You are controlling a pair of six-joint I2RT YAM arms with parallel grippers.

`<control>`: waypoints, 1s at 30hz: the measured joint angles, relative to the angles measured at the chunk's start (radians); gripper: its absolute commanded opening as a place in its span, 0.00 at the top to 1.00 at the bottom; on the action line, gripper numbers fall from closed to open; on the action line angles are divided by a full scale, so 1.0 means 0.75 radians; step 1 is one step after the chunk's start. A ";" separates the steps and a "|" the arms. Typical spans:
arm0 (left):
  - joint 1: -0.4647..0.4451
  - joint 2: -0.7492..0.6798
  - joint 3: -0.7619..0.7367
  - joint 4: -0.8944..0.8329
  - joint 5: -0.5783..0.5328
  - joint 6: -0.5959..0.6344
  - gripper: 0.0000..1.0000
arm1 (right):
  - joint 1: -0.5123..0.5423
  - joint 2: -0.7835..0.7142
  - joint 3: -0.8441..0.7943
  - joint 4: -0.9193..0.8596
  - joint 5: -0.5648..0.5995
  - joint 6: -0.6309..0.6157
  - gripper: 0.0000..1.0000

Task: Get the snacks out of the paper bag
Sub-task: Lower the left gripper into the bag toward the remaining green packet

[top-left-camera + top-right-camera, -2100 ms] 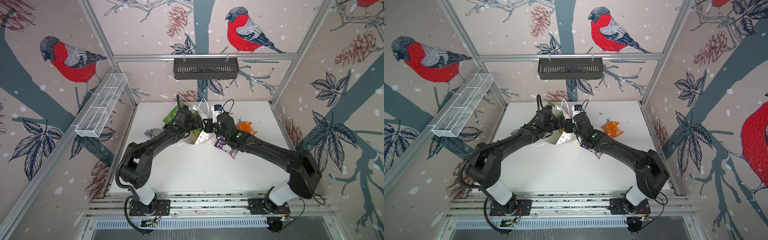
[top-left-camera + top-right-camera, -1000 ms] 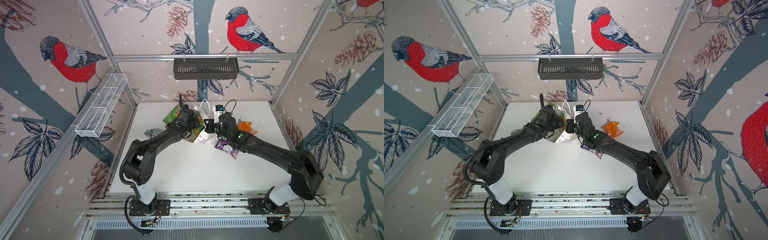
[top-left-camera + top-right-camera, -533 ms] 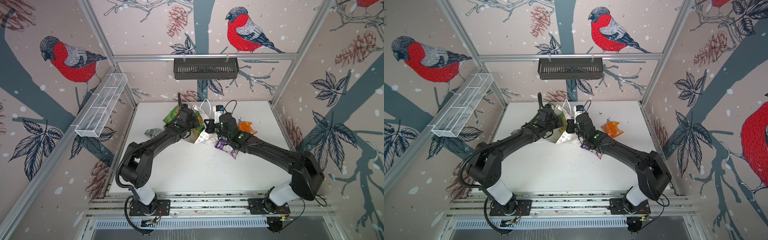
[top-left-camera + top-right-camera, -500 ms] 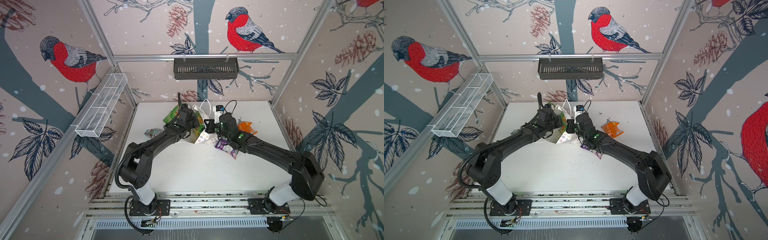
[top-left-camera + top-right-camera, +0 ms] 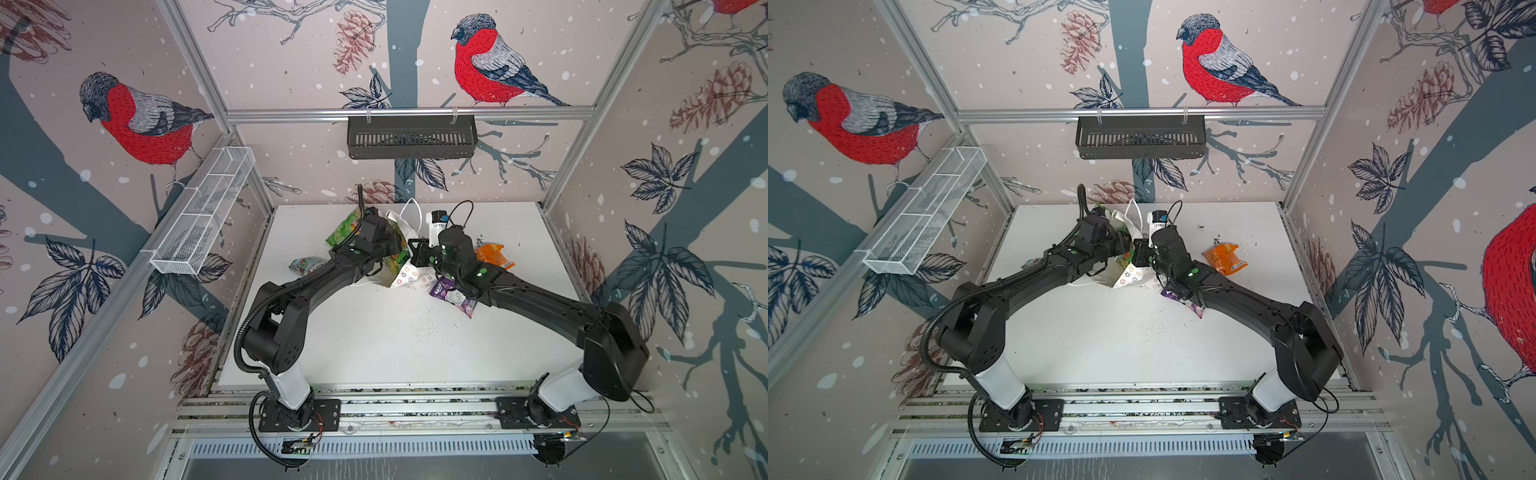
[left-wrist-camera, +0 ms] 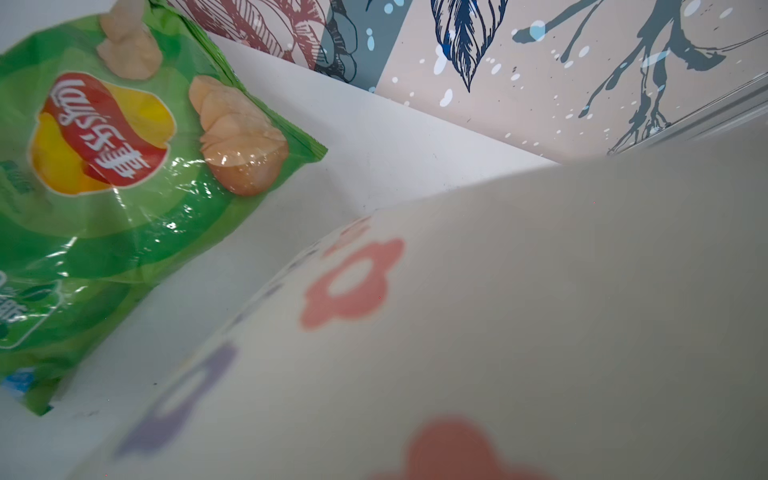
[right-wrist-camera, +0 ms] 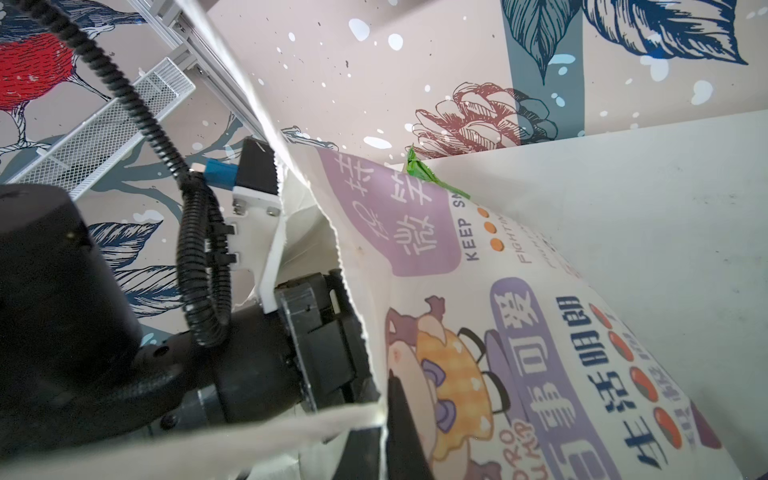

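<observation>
Right wrist view shows the right gripper (image 7: 386,415) closed on the rim of the paper bag (image 7: 498,332), one dark finger against the printed face with the cartoon child. The left gripper (image 7: 332,349) reaches into the bag's mouth. Its jaws are hidden behind the paper, so I cannot tell whether they stand wide or narrow. In both top views the bag rests in the middle of the tabletop (image 5: 395,345), nearer the far edge. A large green chip bag (image 6: 104,166) lies just beside it, toward the far edge. An orange packet (image 5: 492,255) lies toward the right edge, a purple packet (image 5: 451,293) partly under the right arm, and a small green packet (image 5: 305,266) toward the left edge.
</observation>
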 measured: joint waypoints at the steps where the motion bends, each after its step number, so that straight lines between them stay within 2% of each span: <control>1: 0.000 0.015 0.007 0.000 0.005 -0.005 0.25 | 0.000 0.000 0.000 -0.001 0.001 0.000 1.00; 4: 0.000 0.074 0.043 0.002 0.028 -0.022 0.18 | -0.001 0.000 0.000 -0.003 0.010 -0.001 1.00; 9: -0.006 0.139 0.099 0.012 0.053 -0.026 0.19 | -0.009 0.003 0.001 -0.004 0.032 -0.006 1.00; 12: -0.016 0.172 0.132 0.011 0.023 -0.021 0.22 | -0.014 0.006 0.004 -0.003 0.037 -0.010 1.00; 16: -0.033 0.238 0.169 0.033 0.009 -0.019 0.41 | -0.020 0.019 0.010 -0.005 0.035 -0.010 1.00; 18: -0.043 0.267 0.187 0.047 -0.013 -0.016 0.56 | -0.024 0.023 0.011 -0.009 0.034 -0.010 1.00; 22: -0.053 0.311 0.237 0.058 -0.042 0.004 0.93 | -0.031 0.023 0.011 -0.012 0.034 -0.010 1.00; 23: -0.053 0.315 0.244 0.057 -0.043 0.004 1.00 | -0.032 0.022 0.011 -0.012 0.034 -0.010 1.00; 30: -0.053 0.300 0.253 0.014 -0.058 0.024 1.00 | -0.043 0.010 0.004 -0.014 0.030 -0.010 1.00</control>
